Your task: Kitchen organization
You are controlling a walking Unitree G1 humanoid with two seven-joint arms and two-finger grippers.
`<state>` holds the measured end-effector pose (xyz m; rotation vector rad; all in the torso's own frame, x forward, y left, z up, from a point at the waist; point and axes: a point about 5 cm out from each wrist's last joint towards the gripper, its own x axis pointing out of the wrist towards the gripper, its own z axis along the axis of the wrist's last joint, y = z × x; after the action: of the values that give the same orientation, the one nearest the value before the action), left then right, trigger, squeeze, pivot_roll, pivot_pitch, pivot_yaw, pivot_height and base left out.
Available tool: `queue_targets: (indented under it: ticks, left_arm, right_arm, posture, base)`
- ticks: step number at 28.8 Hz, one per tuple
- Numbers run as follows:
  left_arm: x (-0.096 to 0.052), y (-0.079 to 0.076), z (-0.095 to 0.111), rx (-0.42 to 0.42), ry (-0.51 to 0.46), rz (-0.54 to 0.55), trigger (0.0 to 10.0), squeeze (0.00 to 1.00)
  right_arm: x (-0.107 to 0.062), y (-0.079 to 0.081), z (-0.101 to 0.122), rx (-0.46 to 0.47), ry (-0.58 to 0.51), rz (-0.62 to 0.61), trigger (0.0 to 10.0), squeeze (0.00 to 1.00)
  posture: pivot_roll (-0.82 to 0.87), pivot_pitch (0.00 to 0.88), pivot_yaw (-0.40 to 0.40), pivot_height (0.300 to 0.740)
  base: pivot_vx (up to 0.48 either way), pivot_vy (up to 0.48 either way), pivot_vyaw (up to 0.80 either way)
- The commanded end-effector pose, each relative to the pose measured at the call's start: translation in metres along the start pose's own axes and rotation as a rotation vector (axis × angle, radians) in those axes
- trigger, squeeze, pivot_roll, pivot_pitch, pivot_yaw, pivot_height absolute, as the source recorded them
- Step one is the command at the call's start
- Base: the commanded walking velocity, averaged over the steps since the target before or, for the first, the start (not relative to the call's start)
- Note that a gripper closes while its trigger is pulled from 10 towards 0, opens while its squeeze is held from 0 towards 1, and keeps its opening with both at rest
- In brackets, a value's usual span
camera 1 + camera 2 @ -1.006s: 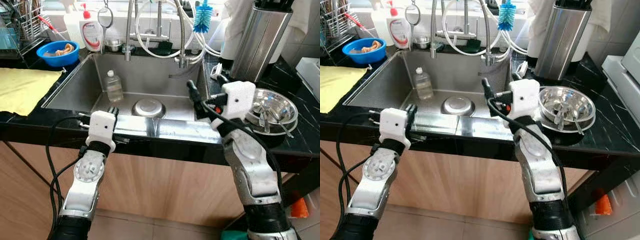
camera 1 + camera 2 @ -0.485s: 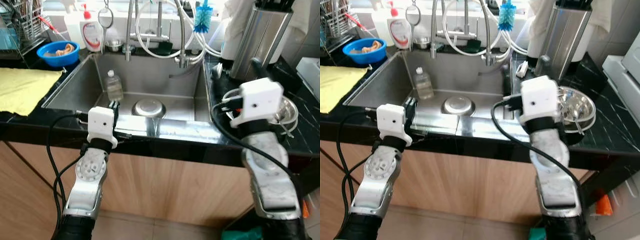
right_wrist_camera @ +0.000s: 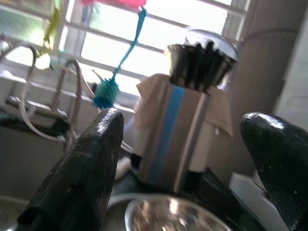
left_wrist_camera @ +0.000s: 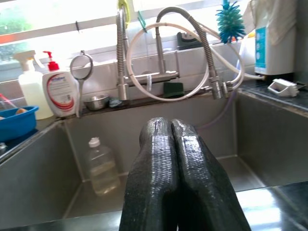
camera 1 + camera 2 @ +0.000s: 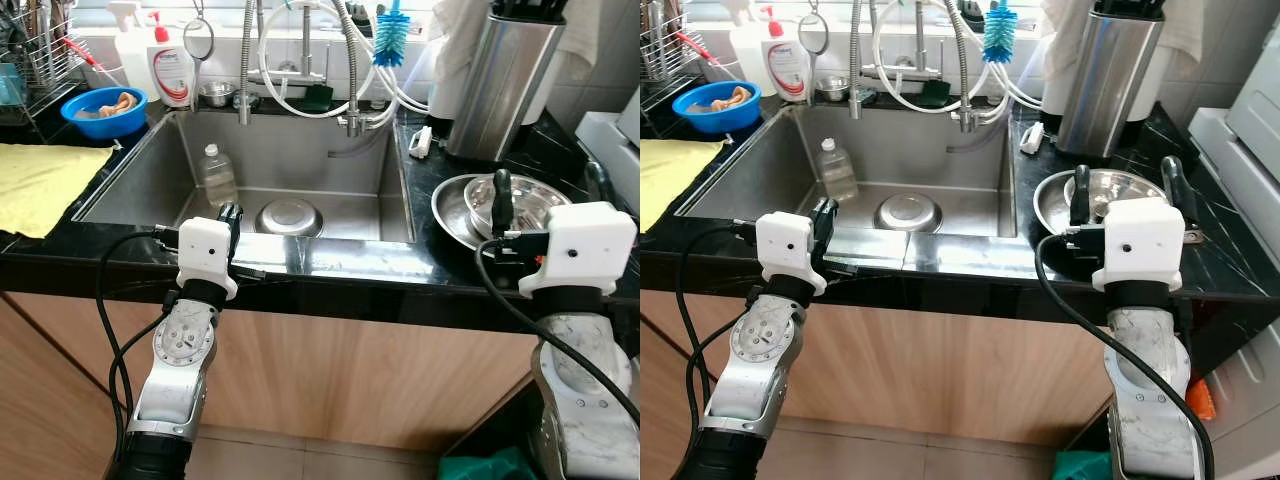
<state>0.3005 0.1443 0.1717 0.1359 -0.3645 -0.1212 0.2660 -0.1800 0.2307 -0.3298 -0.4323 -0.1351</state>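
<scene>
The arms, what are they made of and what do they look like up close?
Silver metal segments with round joints, each ending in a white boxy wrist block. Loose black cables loop alongside. The left gripper and right gripper each have two long, rounded black fingers with a textured surface.

The left gripper hovered at the front edge of the sink. Ahead of it in the basin stood a bottle, with a round lid or drain cover, or perhaps something else of that shape, hard to tell which, just to its right. Behind these ran the faucet hoses, a soap dispenser to their left. The right gripper hung over stacked metal bowls on the counter; a knife holder stood behind them.
</scene>
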Motion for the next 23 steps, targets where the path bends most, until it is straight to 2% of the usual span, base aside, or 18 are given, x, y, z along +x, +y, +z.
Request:
queue_targets:
  ticks: [1, 4, 6, 11, 16, 20, 23]
  left_arm:
    - [0.001, 0.002, 0.002, -0.012, -0.009, 0.009, 10.0, 0.00]
    - [0.001, 0.002, 0.004, -0.033, -0.014, 0.040, 10.0, 0.00]
    - [0.001, 0.002, 0.004, -0.041, -0.008, 0.046, 10.0, 0.00]
    - [-0.001, 0.001, 0.005, -0.038, -0.010, 0.047, 10.0, 0.00]
    - [0.000, 0.003, 0.004, -0.037, -0.009, 0.061, 10.0, 0.00]
    - [0.001, 0.003, 0.005, -0.022, -0.020, 0.061, 10.0, 0.00]
    - [0.001, 0.003, 0.006, -0.017, -0.023, 0.059, 10.0, 0.00]
  right_arm:
    - [0.004, 0.007, 0.001, 0.029, -0.011, 0.025, 10.0, 0.00]
    - [0.014, 0.028, 0.002, 0.095, -0.004, 0.065, 10.0, 0.00]
    - [0.015, 0.035, 0.002, 0.113, -0.004, 0.096, 10.0, 0.00]
    - [0.018, 0.041, 0.003, 0.133, -0.008, 0.131, 10.0, 0.00]
    - [0.021, 0.040, -0.001, 0.148, 0.015, 0.135, 10.0, 0.00]
    - [0.022, 0.043, 0.001, 0.133, 0.009, 0.149, 10.0, 0.00]
    - [0.023, 0.045, 0.002, 0.145, -0.007, 0.156, 10.0, 0.00]
  posture:
    - [-0.14, 0.000, -0.005, 0.731]
    - [-0.12, 0.000, -0.019, 0.731]
    - [-0.11, 0.000, -0.024, 0.731]
    - [-0.11, 0.000, -0.025, 0.731]
    - [-0.12, 0.000, -0.027, 0.731]
    - [-0.12, 0.000, -0.026, 0.731]
    - [-0.12, 0.000, -0.028, 0.731]
  base:
    - [0.000, 0.000, 0.00]
    - [0.000, 0.000, 0.00]
    - [0.000, 0.388, 0.00]
    - [0.000, 0.480, 0.00]
    - [0.000, 0.457, -0.78]
    - [0.000, 0.000, -0.76]
    - [0.000, 0.000, 0.00]
